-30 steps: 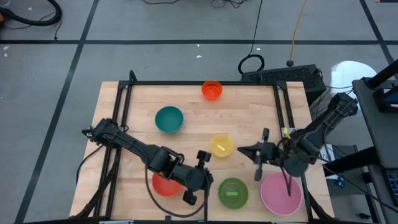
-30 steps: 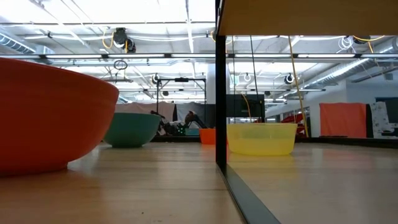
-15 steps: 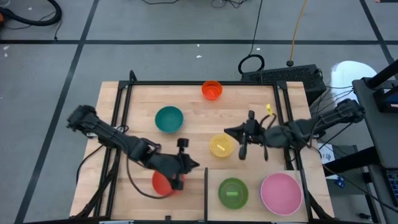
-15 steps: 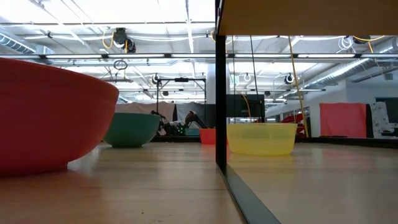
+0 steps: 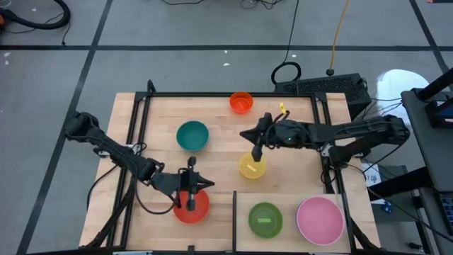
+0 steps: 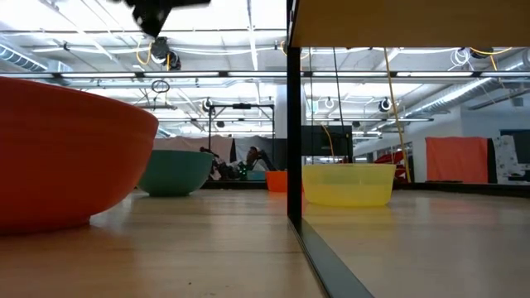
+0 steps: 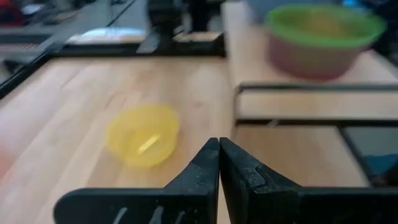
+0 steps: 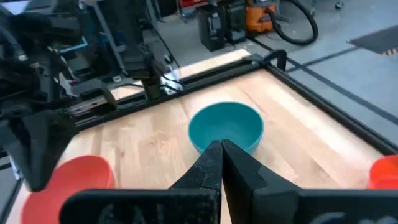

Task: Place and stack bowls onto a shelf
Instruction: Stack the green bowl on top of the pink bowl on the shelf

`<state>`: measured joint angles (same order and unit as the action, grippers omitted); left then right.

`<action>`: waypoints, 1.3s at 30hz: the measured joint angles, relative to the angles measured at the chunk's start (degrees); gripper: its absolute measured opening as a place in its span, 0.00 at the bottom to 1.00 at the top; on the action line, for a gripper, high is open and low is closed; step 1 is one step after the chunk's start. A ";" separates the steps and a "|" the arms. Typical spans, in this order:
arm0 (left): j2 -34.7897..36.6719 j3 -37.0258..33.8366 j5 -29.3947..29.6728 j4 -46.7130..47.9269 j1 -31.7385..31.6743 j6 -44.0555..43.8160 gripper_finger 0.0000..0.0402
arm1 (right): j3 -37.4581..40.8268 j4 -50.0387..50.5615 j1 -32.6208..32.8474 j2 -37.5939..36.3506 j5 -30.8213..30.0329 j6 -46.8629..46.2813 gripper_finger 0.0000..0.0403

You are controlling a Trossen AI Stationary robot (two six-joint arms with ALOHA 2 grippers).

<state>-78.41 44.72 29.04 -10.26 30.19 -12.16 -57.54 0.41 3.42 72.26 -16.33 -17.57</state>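
We see a grey floor (image 5: 177, 28) around the table, crossed by dark straight lines like wide tiles. On the floor at the far side lies a coiled black cable (image 5: 286, 73), and a thin yellow cable (image 5: 340, 32) runs away from it. At the far left there is a black hose (image 5: 42, 18). At the right stands a dark equipment rack (image 5: 428, 113). From table height, the room behind is large, with long ceiling lights (image 6: 248, 25) and metal beams above. An orange-red panel (image 6: 458, 159) stands far at the right. The tabletop (image 5: 219, 120) is pale wood inside a black frame (image 5: 233, 94).
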 joint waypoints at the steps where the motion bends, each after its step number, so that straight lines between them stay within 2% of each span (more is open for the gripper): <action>1: 0.00 -0.58 1.26 0.30 0.09 -1.46 0.05 | 0.00 0.04 -0.06 0.70 0.37 -0.37 0.00; 6: 0.00 -1.62 4.89 4.39 -0.96 -7.24 0.05 | 0.00 -0.27 0.00 4.56 3.16 -1.47 0.00; 11: 0.12 -1.62 3.96 13.84 -5.49 -17.68 0.06 | 0.00 -1.28 0.38 7.27 3.23 -1.48 0.00; 16: 0.57 -1.59 1.05 27.08 -11.47 -24.32 0.18 | 0.00 -2.32 1.84 7.57 3.38 -1.30 0.00; 24: -0.25 -1.60 3.26 33.06 -15.49 -18.78 0.46 | 0.00 -2.36 4.82 7.59 3.13 -1.29 0.00; 29: -1.86 -1.60 4.51 34.68 -16.45 -18.15 0.57 | 0.00 -2.37 6.29 7.59 3.06 -1.46 0.00; 35: -5.08 -1.59 8.77 35.29 -17.03 -16.12 0.57 | 0.00 -2.57 7.39 7.59 2.97 -2.20 0.00; 39: -6.84 -1.60 6.77 35.10 -18.13 -14.29 0.49 | 0.00 -2.78 8.61 7.59 2.92 -3.42 0.00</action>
<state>-85.25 43.12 35.81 24.84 12.06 -26.45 -57.54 -2.37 12.03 79.85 -13.41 -20.99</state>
